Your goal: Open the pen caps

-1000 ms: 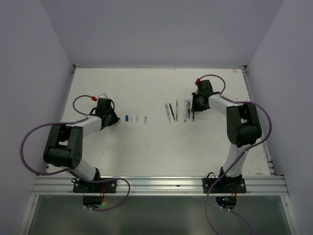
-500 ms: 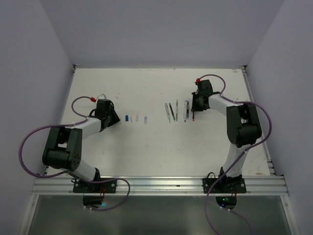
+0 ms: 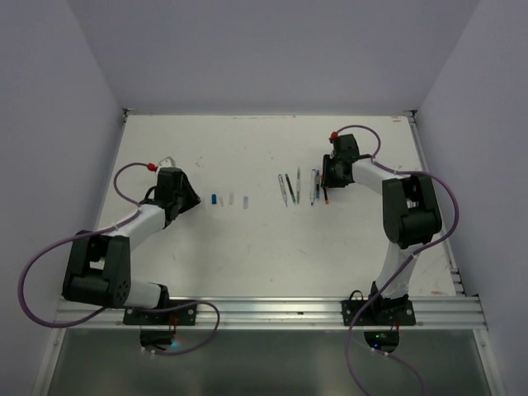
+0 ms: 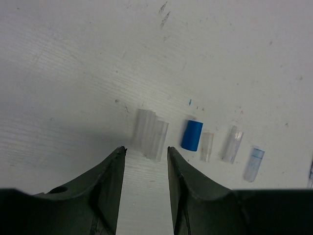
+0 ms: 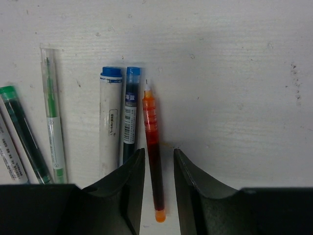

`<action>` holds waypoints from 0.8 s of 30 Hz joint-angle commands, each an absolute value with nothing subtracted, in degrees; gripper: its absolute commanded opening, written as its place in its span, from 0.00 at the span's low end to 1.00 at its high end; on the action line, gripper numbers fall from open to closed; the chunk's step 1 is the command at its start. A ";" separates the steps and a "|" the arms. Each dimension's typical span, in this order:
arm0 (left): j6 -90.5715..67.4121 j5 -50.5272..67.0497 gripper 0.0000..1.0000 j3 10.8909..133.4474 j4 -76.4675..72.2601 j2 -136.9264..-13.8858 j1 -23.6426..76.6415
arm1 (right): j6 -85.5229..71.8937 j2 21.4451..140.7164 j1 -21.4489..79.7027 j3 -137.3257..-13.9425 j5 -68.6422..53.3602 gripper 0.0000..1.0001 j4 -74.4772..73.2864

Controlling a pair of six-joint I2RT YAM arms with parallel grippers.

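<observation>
Top external shows both arms stretched low, left tool (image 3: 195, 200) and right tool (image 3: 327, 183) both released, gripping nothing.

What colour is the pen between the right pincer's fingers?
The pen is orange-red, clearest in right wrist view.

Pen caps (image 4: 195, 139) in row on bench (image 3: 247, 256), left of centre. Pens (image 3: 299, 188) side by side, well apart rightward. Left claw (image 4: 145, 149) just left of caps. Right claw (image 5: 159, 152) straddles rightmost pen (image 5: 151, 132).

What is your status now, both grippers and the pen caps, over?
Left gripper open, empty; clear caps and blue cap loose on table ahead. Right gripper open, astride red pen. Nothing in the way.
</observation>
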State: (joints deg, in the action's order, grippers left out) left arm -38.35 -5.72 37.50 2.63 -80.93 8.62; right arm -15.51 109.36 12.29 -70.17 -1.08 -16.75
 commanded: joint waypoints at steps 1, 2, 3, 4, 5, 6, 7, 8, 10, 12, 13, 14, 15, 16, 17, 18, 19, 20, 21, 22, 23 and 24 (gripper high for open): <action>-38.32 -5.45 0.43 37.18 4.04 -76.47 8.17 | -15.12 104.68 12.13 -71.63 -1.32 0.34 -16.17; -38.41 -5.10 0.43 37.18 4.39 -74.81 8.17 | -15.12 104.16 12.04 -71.54 -1.06 0.34 -16.52; -38.41 -4.58 0.43 37.18 4.66 -73.75 8.17 | -15.20 102.85 12.04 -71.37 -0.97 0.34 -16.61; -38.41 -4.31 0.43 36.92 5.09 -72.78 8.17 | -15.12 102.05 12.04 -70.93 -0.79 0.34 -16.79; -38.41 -3.96 0.43 36.65 5.27 -70.69 8.17 | -15.20 101.43 11.95 -70.67 -0.70 0.34 -16.87; -38.41 -2.82 0.43 36.48 5.36 -69.71 8.17 | -15.21 100.47 11.95 -70.40 -0.53 0.34 -17.22; -38.50 -2.20 0.43 36.04 5.54 -67.87 8.17 | -15.29 98.98 12.04 -69.88 -0.35 0.34 -17.49; -38.58 -0.54 0.43 35.77 5.45 -66.89 8.17 | -15.12 98.18 11.95 -69.70 -0.26 0.35 -18.01; -38.76 1.74 0.43 34.72 5.01 -64.35 8.26 | -14.94 95.99 11.95 -68.82 1.04 0.38 -18.72; -38.76 4.46 0.43 34.02 4.92 -63.02 8.26 | -14.59 94.58 11.87 -67.77 2.63 0.40 -20.21; -38.76 5.44 0.43 33.49 4.40 -62.50 8.35 | -14.50 93.61 11.78 -67.42 3.33 0.41 -20.74; -38.50 6.49 0.43 33.14 4.13 -61.45 8.35 | -14.41 91.95 11.43 -66.98 3.77 0.42 -21.70; -38.58 8.24 0.43 32.87 3.87 -61.09 8.70 | -14.41 90.89 11.16 -66.45 4.13 0.42 -22.23; -38.85 9.13 0.44 32.35 2.91 -60.65 9.05 | -14.41 89.05 10.73 -65.58 5.09 0.43 -22.76; -39.02 10.18 0.45 32.08 2.47 -60.47 9.57 | -14.41 87.90 10.37 -65.13 5.53 0.44 -23.81; -39.37 10.46 0.47 31.73 1.68 -60.21 11.58 | -14.41 86.93 9.85 -64.69 5.62 0.44 -24.43; -39.98 10.46 0.51 30.95 -1.29 -59.60 12.99 | -14.50 85.97 8.80 -63.82 5.80 0.45 -25.13; -40.25 9.15 0.52 30.76 -2.19 -59.50 14.75 | -14.68 83.69 8.01 -63.29 5.71 0.45 -26.01; -40.69 8.27 0.52 30.59 -2.89 -59.50 19.03 | -14.76 82.63 7.30 -62.24 5.63 0.45 -26.54; -41.30 7.74 0.53 30.50 -4.73 -59.94 21.16 | -14.85 81.40 5.64 -61.79 5.54 0.45 -27.24; -41.66 7.56 0.53 30.50 -5.79 -60.46 23.27 | -15.03 79.39 4.84 -61.18 5.89 0.46 -28.29; -41.92 7.82 0.53 30.50 -6.84 -61.16 26.86 | -15.03 78.41 3.88 -60.74 6.24 0.47 -28.82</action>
State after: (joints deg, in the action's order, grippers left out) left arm -40.10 6.61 30.74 0.23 -60.90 20.43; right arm -15.38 83.35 6.52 -61.89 3.88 -25.34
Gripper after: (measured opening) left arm 0.526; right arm 0.463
